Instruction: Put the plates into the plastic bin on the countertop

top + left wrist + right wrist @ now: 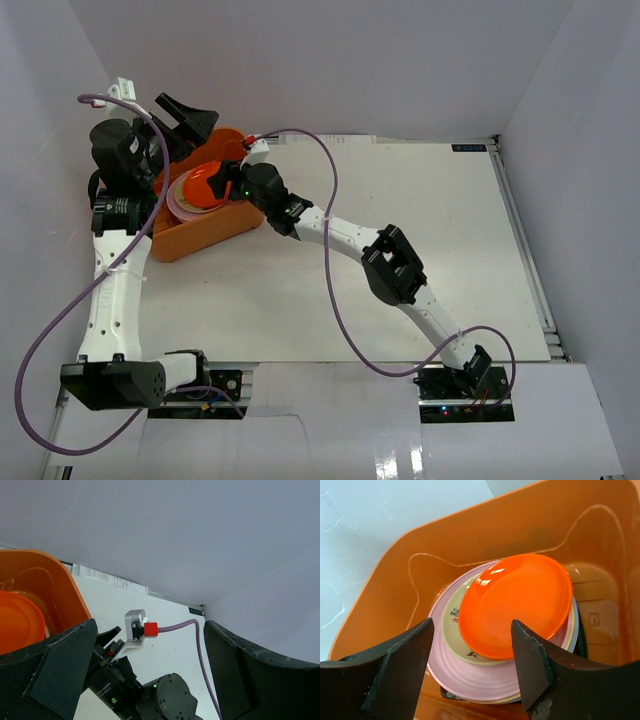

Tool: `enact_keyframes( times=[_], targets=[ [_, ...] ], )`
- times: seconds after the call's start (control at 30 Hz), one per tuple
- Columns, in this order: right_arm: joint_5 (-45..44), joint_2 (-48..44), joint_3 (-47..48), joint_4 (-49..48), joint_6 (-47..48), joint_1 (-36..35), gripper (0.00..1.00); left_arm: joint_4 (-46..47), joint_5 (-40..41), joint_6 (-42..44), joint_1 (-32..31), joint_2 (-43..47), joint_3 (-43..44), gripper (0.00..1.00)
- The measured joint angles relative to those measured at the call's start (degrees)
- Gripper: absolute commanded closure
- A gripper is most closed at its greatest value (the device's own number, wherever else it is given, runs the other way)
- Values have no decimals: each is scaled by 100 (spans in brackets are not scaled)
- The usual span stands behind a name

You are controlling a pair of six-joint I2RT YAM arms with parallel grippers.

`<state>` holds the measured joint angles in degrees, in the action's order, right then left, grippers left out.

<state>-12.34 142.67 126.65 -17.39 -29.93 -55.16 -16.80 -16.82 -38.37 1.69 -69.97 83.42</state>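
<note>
The orange plastic bin (205, 232) sits at the far left of the white countertop (400, 250). Inside it lies a stack of plates: an orange-red plate (517, 602) on top, tilted on a small beige plate (451, 625), then a pink plate (470, 675) with yellow and blue rims under it. My right gripper (472, 630) hovers open just above the stack, nothing between its fingers. My left gripper (151, 625) is raised beyond the bin's far corner, wide open and holding nothing. In the left wrist view the bin's wall (55, 580) and the orange-red plate (17, 622) show at left.
White walls close in the table at the back and both sides. A purple cable (330, 200) loops from the right wrist over the table. The right arm's wrist (160, 695) lies below my left gripper. A dark square dish corner (445, 694) peeks from under the stack.
</note>
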Motion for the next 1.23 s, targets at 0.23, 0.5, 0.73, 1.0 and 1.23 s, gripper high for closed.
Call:
enact_keyframes(
  times=[0.23,0.5,0.73,1.0,1.23],
  targets=[
    [94,-1609,-1770,-184,372,13,31,-11,-15,-2,0,431,57,2],
    [457,-4218,-3956,-562,914,39,92,57,-369,4,0,1093,-221,2],
    [400,-6854,-6223,-431,1484,109,71,177,-1633,221,-299,1652,-955,2],
    [-870,-10192,-8730,505,1943,153,10,632,-3532,479,-973,2457,-2601,2],
    [-1882,-10885,-9617,1438,1947,179,10,682,-3698,542,-990,2341,-3110,2]
  ],
)
